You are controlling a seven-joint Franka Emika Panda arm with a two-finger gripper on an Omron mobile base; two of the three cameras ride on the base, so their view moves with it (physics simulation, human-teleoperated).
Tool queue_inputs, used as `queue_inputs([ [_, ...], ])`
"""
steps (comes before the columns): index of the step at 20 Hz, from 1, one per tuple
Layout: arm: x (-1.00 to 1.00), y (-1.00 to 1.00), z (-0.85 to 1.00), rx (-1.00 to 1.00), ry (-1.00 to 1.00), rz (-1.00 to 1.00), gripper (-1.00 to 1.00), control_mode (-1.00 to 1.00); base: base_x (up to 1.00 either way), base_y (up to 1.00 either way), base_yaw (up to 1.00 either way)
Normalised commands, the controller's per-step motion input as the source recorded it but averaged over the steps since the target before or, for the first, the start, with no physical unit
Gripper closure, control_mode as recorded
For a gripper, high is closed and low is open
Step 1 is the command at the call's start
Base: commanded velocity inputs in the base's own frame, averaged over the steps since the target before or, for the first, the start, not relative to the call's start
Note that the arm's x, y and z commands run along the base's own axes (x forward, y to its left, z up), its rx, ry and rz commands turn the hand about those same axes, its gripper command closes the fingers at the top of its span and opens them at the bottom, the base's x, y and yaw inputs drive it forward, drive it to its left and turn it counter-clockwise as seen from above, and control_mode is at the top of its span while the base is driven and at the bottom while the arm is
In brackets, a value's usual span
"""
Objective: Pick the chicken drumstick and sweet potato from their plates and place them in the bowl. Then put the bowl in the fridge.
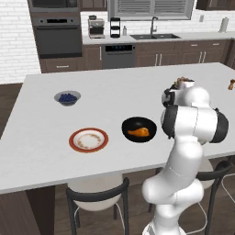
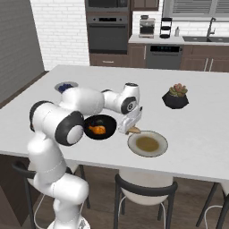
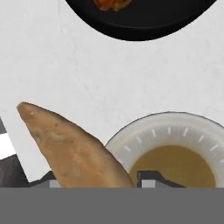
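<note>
Left base view: the white stone-look desk (image 1: 41, 151) carries a glossy black round bowl (image 1: 139, 129) in which the golden-orange roasted chicken drumstick (image 1: 139, 132) already lies. Beside it to the left sits the white plate with an orange-red rim (image 1: 88, 140), bare of food, and further back a small blue-grey bowl of blueberries (image 1: 68, 97). The arm's white bulk blocks the ground to the right of the black bowl.

Right base view: what is hidden there is shown here. The end effector (image 2: 130, 127) hangs low between the black bowl (image 2: 100, 126) and the pale grey plate with a brownish centre (image 2: 147, 143), with the tan-brown oblong sweet potato (image 2: 133, 130) at its tips, just off that plate's rim. A dark pot holding a succulent (image 2: 175, 99) stands well apart behind.

Hand view: the sweet potato (image 3: 72, 151) is seen close, pinched at its thick middle between the fingers, its tapered end pointing out over bare desk; it appears lifted clear, though the height is hard to judge. The grey plate (image 3: 173, 135) lies to one side, the bowl's rim (image 3: 140, 26) ahead. The potato is judged firm, fairly light and dull-skinned, so unlikely to slip; a hold near its thick middle steadies it better than one at the end, where it may pivot.
</note>
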Motion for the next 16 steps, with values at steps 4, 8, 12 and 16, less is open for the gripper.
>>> queue_inputs([
  [4,-0.05,1.0,0.17,0.04,0.04,-0.08,1.0,-1.0,0.0,0.0,0.0],
  [8,0.06,1.0,0.36,0.02,0.07,-0.09,1.0,-1.0,0.0,0.0,0.0],
  [12,0.22,1.0,0.27,0.01,0.08,-0.06,1.0,-1.0,0.0,0.0,0.0],
  [16,0.62,0.8,-0.01,0.01,0.1,-0.04,1.0,-1.0,0.0,0.0,0.0],
])
